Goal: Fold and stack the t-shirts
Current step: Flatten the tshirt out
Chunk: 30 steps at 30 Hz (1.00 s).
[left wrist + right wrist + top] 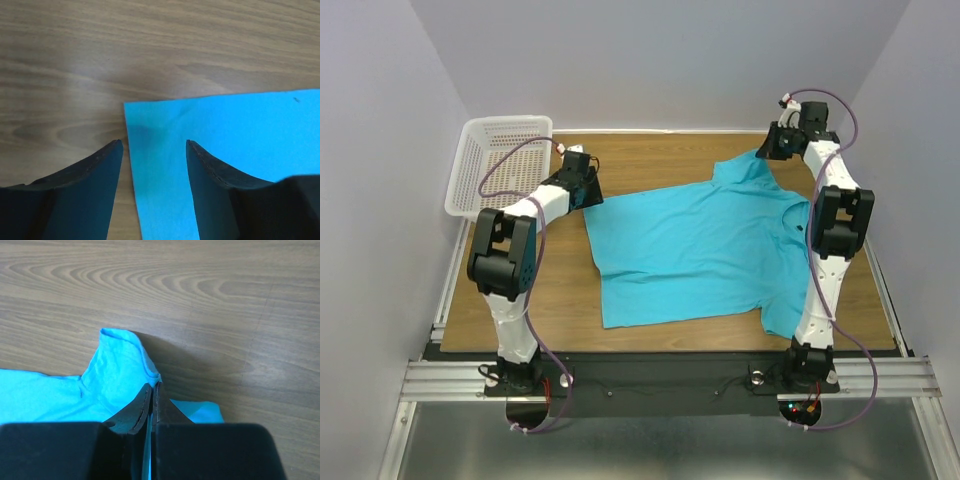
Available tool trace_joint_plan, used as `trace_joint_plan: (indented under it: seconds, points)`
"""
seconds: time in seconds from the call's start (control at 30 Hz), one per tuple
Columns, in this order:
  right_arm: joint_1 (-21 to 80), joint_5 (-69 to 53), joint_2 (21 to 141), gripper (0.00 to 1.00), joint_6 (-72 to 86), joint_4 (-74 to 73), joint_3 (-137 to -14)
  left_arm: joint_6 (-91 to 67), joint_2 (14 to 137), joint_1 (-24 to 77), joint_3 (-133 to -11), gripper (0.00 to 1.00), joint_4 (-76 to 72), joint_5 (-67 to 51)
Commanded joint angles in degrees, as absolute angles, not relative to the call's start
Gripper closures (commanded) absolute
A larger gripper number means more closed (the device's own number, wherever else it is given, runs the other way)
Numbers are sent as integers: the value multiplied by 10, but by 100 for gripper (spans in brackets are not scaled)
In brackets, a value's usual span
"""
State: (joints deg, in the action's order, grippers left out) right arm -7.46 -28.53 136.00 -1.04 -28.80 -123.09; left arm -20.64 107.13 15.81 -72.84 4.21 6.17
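Nearest, t-shirt: turquoise, spread flat on wooden table, hem toward the left, one sleeve by the right arm's base. Left gripper: jaws stood apart, straddling the t-shirt's hem corner, cloth lying flat between them, not pinched. Right gripper: farther back, jaws closed tight on a raised fold of the far sleeve. Basket: white mesh, far left corner, apart from the t-shirt.

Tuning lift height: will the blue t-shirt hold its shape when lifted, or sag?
Likely floppy: the t-shirt puckers where the right gripper pinches it. Probably thin and light: its edge under the open left gripper lies flush on the table.
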Motion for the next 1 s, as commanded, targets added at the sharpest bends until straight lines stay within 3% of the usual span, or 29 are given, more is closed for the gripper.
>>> trace_joint_plan:
  seconds: [0.0, 0.23, 0.53, 0.8, 0.97]
  points:
    - [-78, -302, 1330, 99, -6, -269, -1221, -193, 1116, 148, -802, 40, 72, 71]
    - [-79, -300, 1323, 99, -11, -267, -1209, -188, 1178, 142, -878, 44, 123, 63]
    - [-81, -302, 1329, 99, -7, -266, -1211, -181, 1170, 142, -875, 43, 141, 106]
    - [-81, -303, 1324, 99, -4, -266, -1208, -174, 1205, 142, -884, 44, 143, 67]
    - [-84, -301, 1317, 99, -6, -266, -1199, -173, 1214, 142, -878, 58, 139, 44]
